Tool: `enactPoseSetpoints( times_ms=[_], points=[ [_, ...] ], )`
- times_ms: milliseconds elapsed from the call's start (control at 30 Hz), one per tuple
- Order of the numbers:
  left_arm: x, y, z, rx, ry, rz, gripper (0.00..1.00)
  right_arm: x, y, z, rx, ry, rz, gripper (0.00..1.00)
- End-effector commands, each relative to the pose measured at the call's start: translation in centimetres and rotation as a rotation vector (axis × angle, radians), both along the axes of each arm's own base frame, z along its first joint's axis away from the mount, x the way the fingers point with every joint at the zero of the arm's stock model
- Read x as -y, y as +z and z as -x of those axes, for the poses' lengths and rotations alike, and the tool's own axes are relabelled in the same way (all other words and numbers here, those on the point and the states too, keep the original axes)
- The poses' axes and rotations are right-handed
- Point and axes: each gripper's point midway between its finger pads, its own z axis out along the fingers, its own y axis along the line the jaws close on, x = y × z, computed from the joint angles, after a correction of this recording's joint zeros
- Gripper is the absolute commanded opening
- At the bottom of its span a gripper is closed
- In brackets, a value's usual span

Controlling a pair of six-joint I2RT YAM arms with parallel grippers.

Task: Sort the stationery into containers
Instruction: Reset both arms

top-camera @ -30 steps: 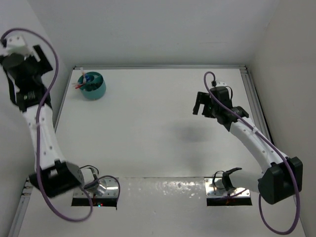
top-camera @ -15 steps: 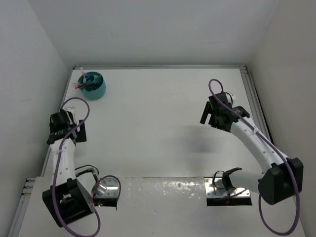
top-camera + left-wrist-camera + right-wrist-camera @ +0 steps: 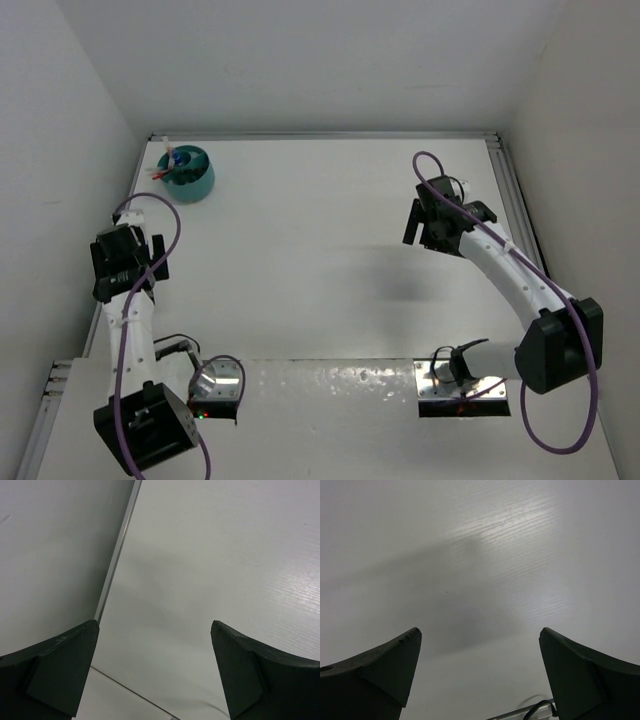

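The round teal pot [image 3: 188, 173] stands at the far left corner of the table. Red, blue and white stationery [image 3: 168, 166] sticks out of its left side. I see no loose stationery on the table. My left gripper [image 3: 127, 272] hangs over the table's left edge, nearer than the pot. In the left wrist view it [image 3: 153, 625] is open and empty over bare table. My right gripper [image 3: 430, 228] hovers over the right half of the table. In the right wrist view it [image 3: 480, 630] is open and empty, with only its shadow below.
A metal rail [image 3: 116, 555] and a white wall run along the table's left edge, close to my left gripper. A rail [image 3: 515, 205] also lines the right edge. Two metal base plates [image 3: 462, 385] with cables sit at the near edge.
My left arm has come down from high against the left wall to a low pose over the table's left edge. My right gripper has shifted slightly right and turned.
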Motion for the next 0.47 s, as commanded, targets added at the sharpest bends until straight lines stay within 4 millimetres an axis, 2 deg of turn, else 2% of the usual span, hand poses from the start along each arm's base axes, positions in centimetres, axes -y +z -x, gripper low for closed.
enactPoseSetpoints(
  times_ms=[0, 367, 433],
  points=[
    [-0.7, 0.4, -0.1, 0.018, 0.019, -0.029, 0.93, 0.3, 1.2, -1.3, 0.051, 0.003, 0.018, 0.99],
    [-0.5, 0.3, 0.0, 0.012, 0.007, -0.027, 0.93, 0.4, -0.1, -1.3, 0.068, 0.005, 0.023, 0.99],
    [-0.4, 0.3, 0.0, 0.013, 0.003, -0.025, 0.93, 0.3, 0.3, -1.5, 0.103, 0.008, 0.010, 0.99]
  ],
)
